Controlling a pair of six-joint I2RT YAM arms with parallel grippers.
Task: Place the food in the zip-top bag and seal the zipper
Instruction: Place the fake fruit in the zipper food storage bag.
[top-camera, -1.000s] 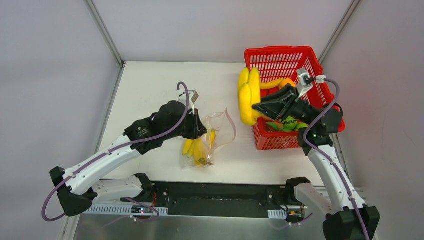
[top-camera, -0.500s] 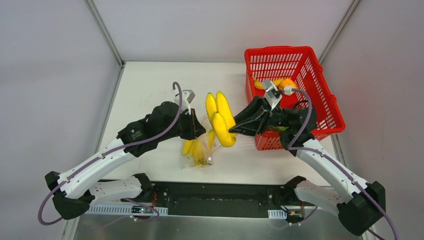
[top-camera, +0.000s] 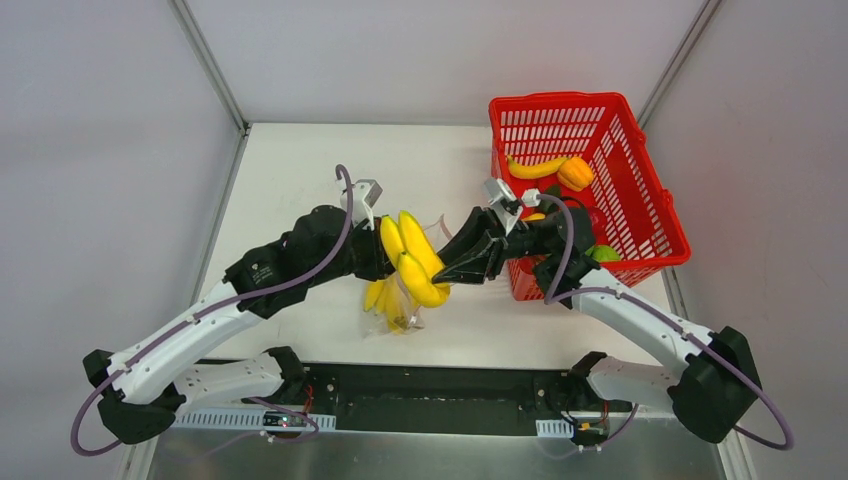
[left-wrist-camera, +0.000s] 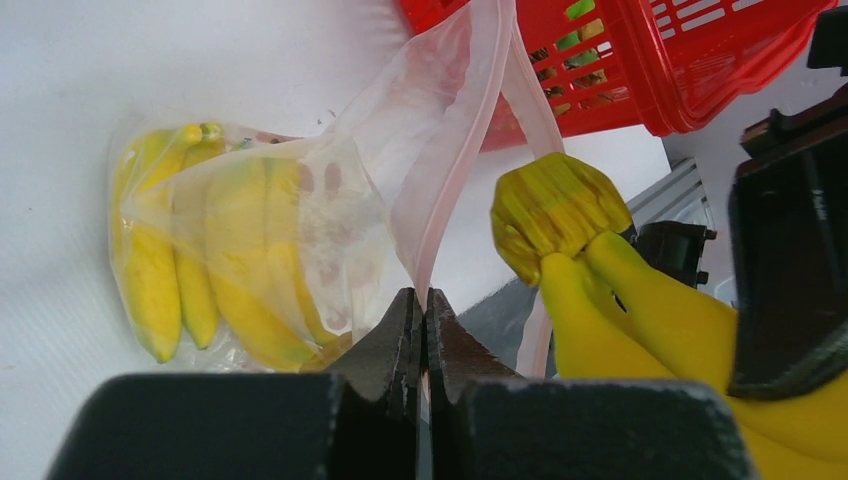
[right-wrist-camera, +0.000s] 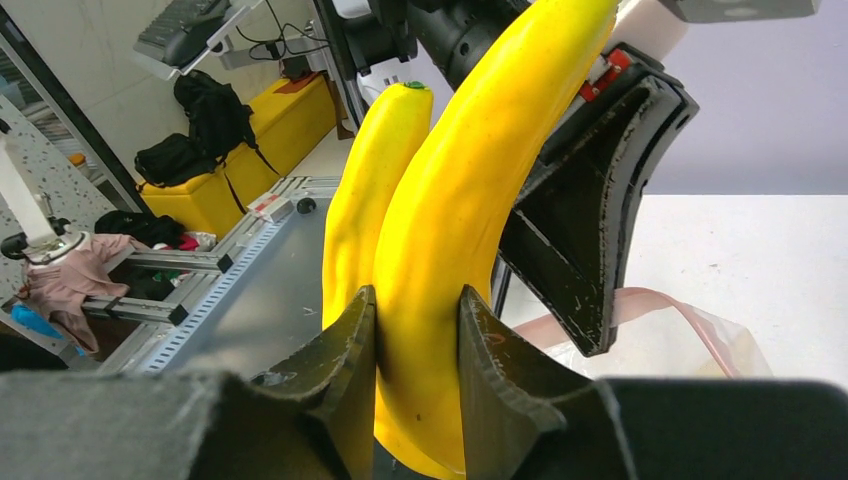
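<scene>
- Left claw (left-wrist-camera: 421, 300) clenched on the bag (left-wrist-camera: 400, 110) at the mouth; the zipper (left-wrist-camera: 462, 150) runs from the pinch up and away, holding that edge off the counter (top-camera: 300, 170).
- Mouth gapes open, zipper unsealed. The second pink edge hangs loose on the basket side of the pinch.
- Bagged bananas (left-wrist-camera: 160, 260) sit at the closed end of the bag, flat on the counter, well away from the left claw's tips.
- Right claw (right-wrist-camera: 417, 310) is grasping the bunch (right-wrist-camera: 470, 200), fingers clamped on either side of one banana.
- In the top view the bunch is in the air over the bag, between the two claws and tilted.
- In the left wrist view its stem end is just beside the bag's mouth on the basket side, outside the film. Can't tell if it touches the loose edge.
- Basket (top-camera: 558, 99) is beyond the bag's mouth side, apart from the bag. Inside: a lone banana (top-camera: 535, 168), an orange piece (top-camera: 575, 172) and a green piece (top-camera: 603, 253).
</scene>
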